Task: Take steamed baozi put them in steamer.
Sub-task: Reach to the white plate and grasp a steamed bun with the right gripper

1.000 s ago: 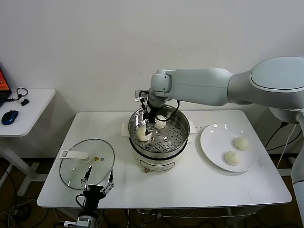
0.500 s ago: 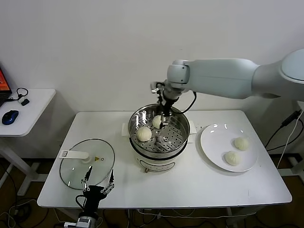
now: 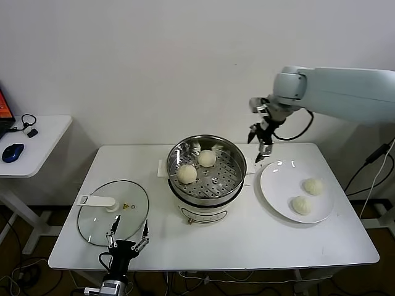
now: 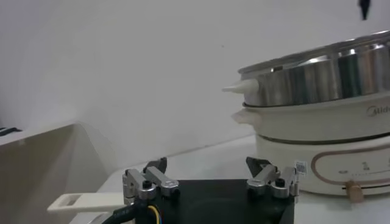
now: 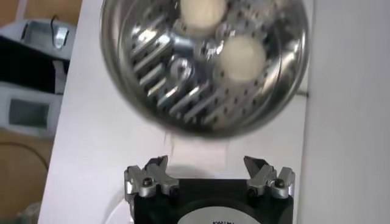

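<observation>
right pincer [image 3: 260, 146] released, empty, above the gap between steamer [image 3: 231, 183] and plate [image 3: 271, 185].

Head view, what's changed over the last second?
The right hand rose out of the steamer and swung right toward the plate, open and empty, leaving two buns inside. The two buns on the plate, the lid and the left hand stayed put.

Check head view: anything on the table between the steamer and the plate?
Nothing rests there: bare white tabletop separates the steamer from the plate. The open right tool hangs above that gap.
</observation>
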Controlling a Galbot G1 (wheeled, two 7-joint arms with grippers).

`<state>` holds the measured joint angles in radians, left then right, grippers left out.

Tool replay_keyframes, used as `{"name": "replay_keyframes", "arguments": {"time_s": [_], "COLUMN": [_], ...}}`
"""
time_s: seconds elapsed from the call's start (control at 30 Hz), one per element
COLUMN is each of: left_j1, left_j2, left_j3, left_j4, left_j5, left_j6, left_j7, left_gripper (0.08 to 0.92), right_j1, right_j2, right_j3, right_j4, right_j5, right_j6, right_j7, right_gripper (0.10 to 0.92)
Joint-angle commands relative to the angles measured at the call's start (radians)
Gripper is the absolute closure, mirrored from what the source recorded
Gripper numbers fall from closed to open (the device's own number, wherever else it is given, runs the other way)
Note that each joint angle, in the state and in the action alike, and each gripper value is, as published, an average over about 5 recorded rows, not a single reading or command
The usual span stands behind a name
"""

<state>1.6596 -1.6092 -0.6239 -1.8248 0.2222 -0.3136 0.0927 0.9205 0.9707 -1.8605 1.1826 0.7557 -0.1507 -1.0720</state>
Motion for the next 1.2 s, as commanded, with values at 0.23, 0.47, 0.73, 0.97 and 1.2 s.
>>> {"name": "replay_keyframes", "arguments": {"time_s": [0.23,0.47,0.73,0.97,1.2], "left_j1": [0.001,0.008,0.011,0.011,0.010], "left_j2": [-0.014,-0.017,-0.019,-0.023,-0.024], "left_j3": [-0.005,-0.012,-0.017,-0.015,-0.016], "left_j4": [0.001,0.000,-0.001,-0.001,0.004], "left_j5": [0.000,-0.001,-0.001,0.000,0.001], "left_j6": [0.000,-0.005,-0.010,-0.012,-0.012], "left_j7": [-0.002,-0.004,-0.006,-0.006,-0.007], "left_gripper": [0.177,0.177,0.177,0.177,0.177], "right_j1": [-0.138,-0.240,-0.322,-0.401,-0.474], "right_j2": [-0.236,-0.309,-0.344,-0.336,-0.307], "right_j3": [0.031,0.089,0.138,0.207,0.281], "right_j4": [-0.030,-0.008,-0.020,-0.064,-0.124], "right_j5": [-0.239,-0.312,-0.377,-0.410,-0.440], "right_j6": [0.168,0.162,0.162,0.162,0.165], "right_j7": [-0.067,-0.054,-0.018,0.014,0.022], "right_gripper": [0.203,0.203,0.203,0.203,0.203]}}
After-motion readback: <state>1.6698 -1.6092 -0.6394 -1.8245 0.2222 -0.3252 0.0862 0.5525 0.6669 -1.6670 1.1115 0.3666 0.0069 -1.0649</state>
